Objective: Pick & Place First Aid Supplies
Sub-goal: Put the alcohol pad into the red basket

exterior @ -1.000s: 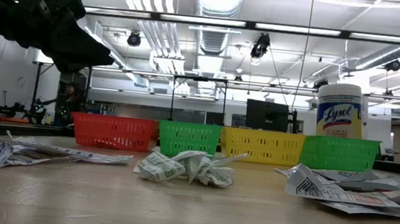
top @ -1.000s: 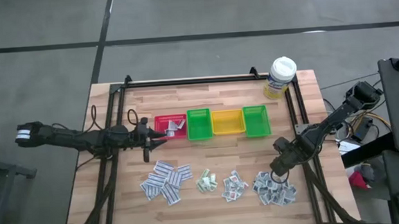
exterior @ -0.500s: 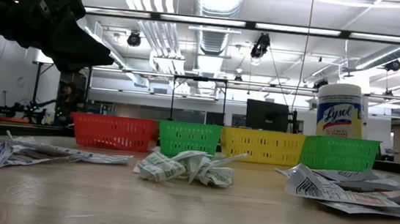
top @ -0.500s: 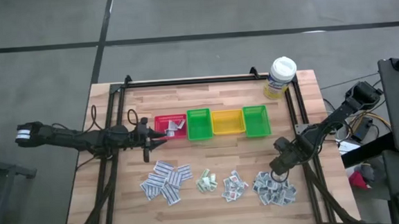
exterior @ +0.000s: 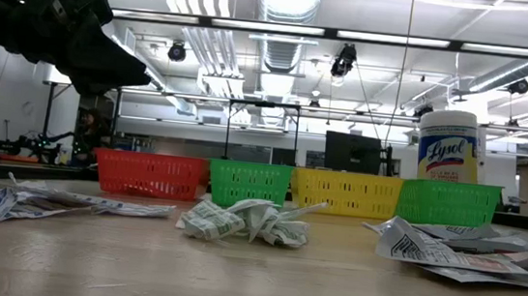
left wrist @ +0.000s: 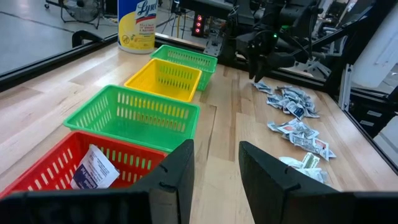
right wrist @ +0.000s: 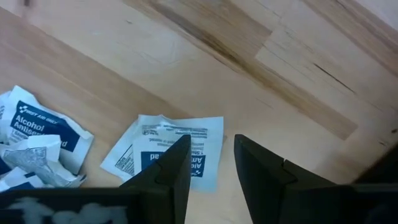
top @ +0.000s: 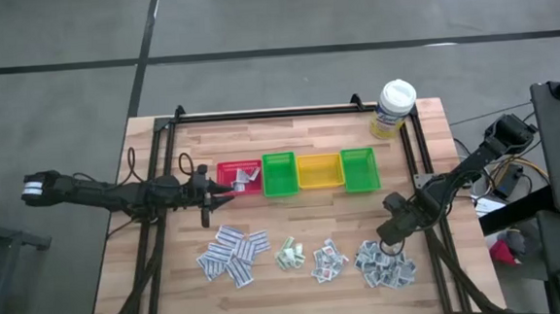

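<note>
White paper packets (top: 305,255) are mostly still lying in four heaps on the counter (top: 298,292), just a few resting in the red bin (top: 238,176), as the right tool (right wrist: 210,163) is hovering parted above a packet and the left tool (left wrist: 215,167) is waiting empty.

The right gripper (top: 391,245) is the only thing shifting: its arm is drawing slightly toward the right edge of the low view and now shows there a little lower than a second ago. In the high view it is hanging over the rightmost pile of alcohol wipe packets (top: 385,265), its jaws narrowing slightly around a packet's edge (right wrist: 186,155).
</note>
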`<action>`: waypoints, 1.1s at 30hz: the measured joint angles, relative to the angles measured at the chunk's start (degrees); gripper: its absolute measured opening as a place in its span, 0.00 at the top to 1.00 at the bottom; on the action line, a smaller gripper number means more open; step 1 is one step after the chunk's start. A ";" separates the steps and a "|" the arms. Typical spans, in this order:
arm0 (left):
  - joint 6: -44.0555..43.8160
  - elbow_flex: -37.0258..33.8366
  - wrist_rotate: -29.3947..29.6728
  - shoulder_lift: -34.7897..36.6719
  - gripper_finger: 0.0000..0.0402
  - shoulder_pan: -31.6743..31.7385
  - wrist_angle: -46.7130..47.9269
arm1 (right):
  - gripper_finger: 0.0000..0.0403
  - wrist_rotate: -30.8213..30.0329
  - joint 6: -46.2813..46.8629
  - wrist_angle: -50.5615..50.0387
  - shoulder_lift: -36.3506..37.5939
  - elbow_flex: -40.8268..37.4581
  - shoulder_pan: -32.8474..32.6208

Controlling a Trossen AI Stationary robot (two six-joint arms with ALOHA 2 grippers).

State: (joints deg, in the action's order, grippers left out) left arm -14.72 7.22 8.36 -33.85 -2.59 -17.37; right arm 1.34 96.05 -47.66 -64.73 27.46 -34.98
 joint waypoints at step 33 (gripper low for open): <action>0.15 0.00 0.00 0.00 0.70 0.00 -1.13 | 0.97 -1.46 -0.46 -2.10 -7.02 2.26 0.00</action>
State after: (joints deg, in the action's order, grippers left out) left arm -14.57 7.22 8.36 -33.85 -2.59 -18.50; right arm -0.11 95.59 -49.76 -71.75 29.72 -34.98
